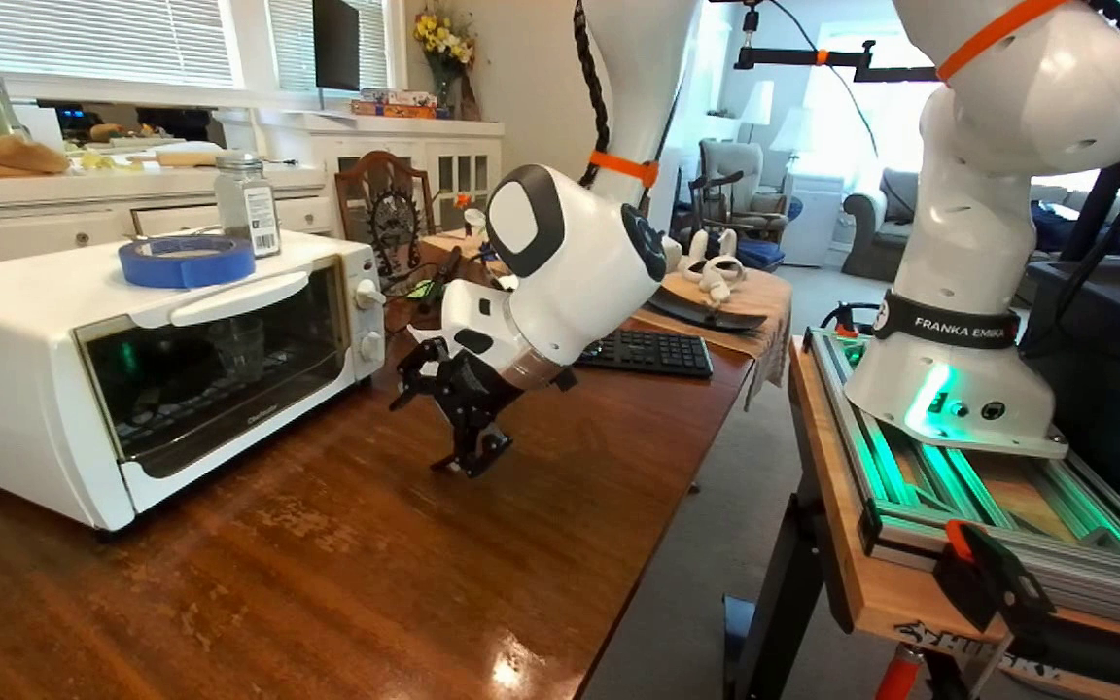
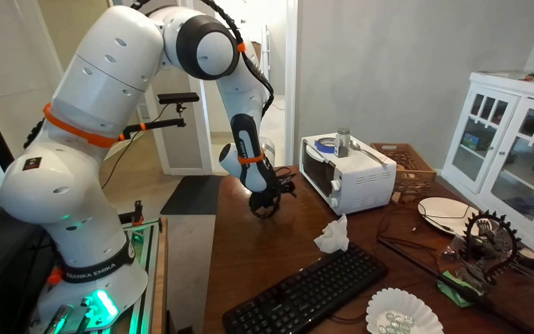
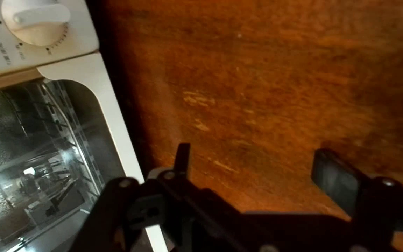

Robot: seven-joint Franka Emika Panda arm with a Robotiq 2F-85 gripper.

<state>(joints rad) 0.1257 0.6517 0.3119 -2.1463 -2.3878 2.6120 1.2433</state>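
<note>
Toaster oven (image 3: 47, 126) near gripper (image 3: 252, 168), left in wrist view.

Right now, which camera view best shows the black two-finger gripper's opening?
Wrist view: the black gripper sits close in the foreground, its fingers visibly apart with brown wooden tabletop between them. Both exterior views show it smaller and dark over the same tabletop, so the gap is harder to judge.

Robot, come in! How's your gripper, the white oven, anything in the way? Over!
Gripper open, holding nothing. Toaster oven close by, door looks shut. Nothing seen between them; blue tape and jar up on top.
</note>
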